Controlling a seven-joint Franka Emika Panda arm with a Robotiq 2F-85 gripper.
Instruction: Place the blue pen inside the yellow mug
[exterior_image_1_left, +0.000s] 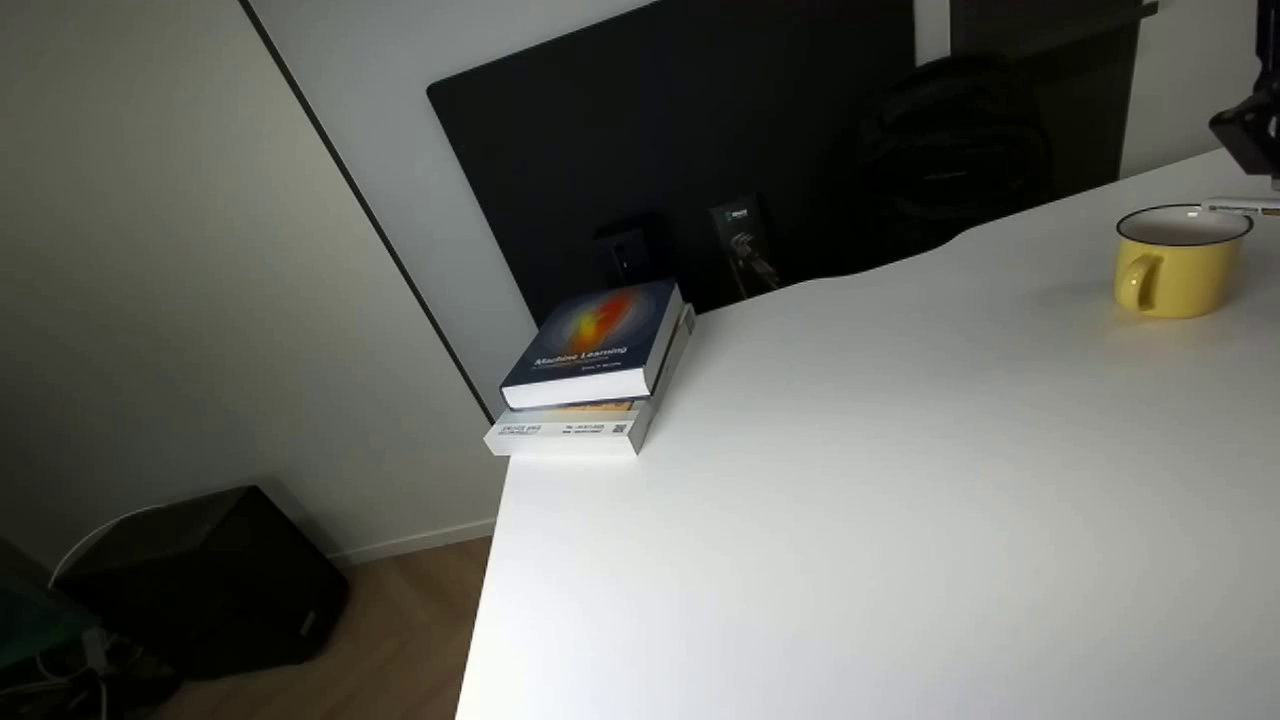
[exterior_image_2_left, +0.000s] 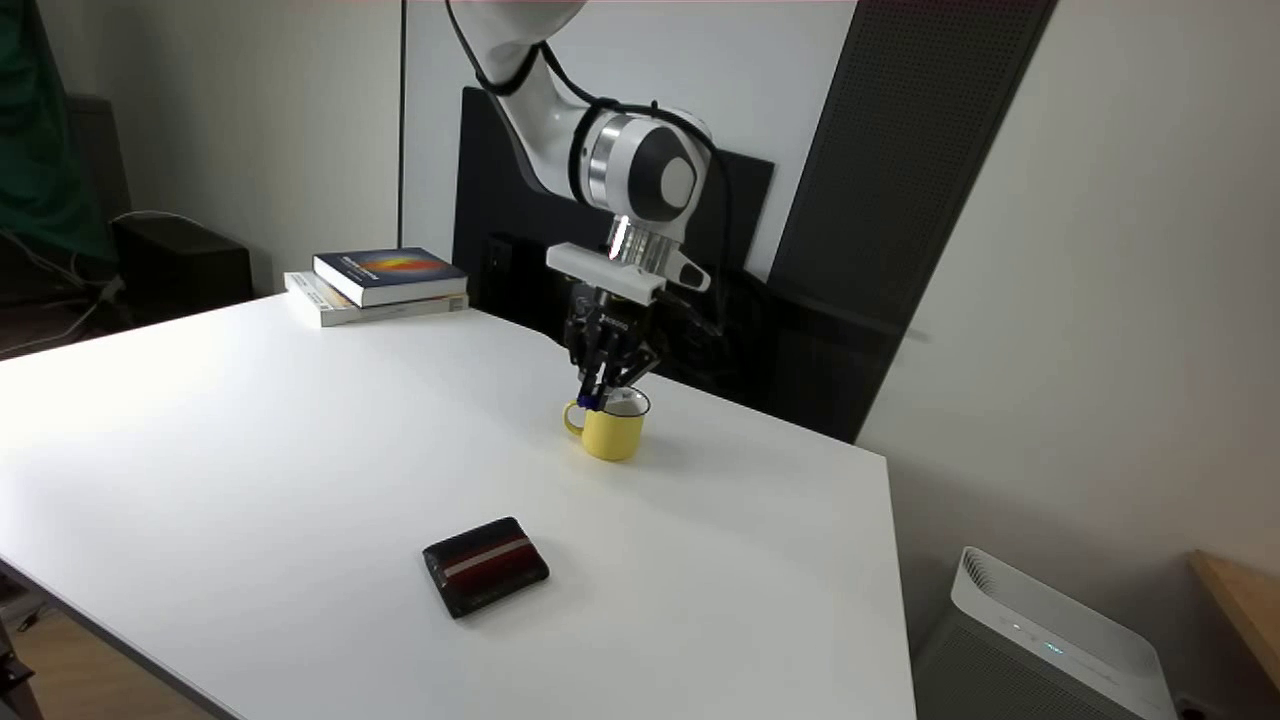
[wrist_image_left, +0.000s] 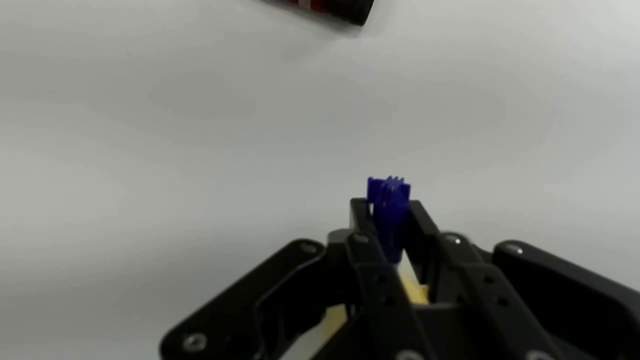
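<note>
The yellow mug (exterior_image_1_left: 1175, 285) stands upright on the white table, and it also shows in an exterior view (exterior_image_2_left: 612, 437) under the gripper. My gripper (exterior_image_2_left: 596, 398) is low at the mug's rim, its fingers shut on the blue pen. In the wrist view the fingertips (wrist_image_left: 387, 204) hold the pen's dark blue end (wrist_image_left: 391, 220). The pen's white barrel (exterior_image_1_left: 1232, 206) lies nearly level over the mug's far rim and runs out of the other exterior view. Only yellow bits of the mug (wrist_image_left: 412, 290) show between the fingers. The mug's inside is mostly hidden from the wrist.
A dark wallet with a red and pale stripe (exterior_image_2_left: 487, 566) lies on the table (exterior_image_2_left: 300, 480) and peeks into the wrist view (wrist_image_left: 345, 7). Two stacked books (exterior_image_1_left: 595, 350) sit at a table corner. The table's back edge runs close behind the mug.
</note>
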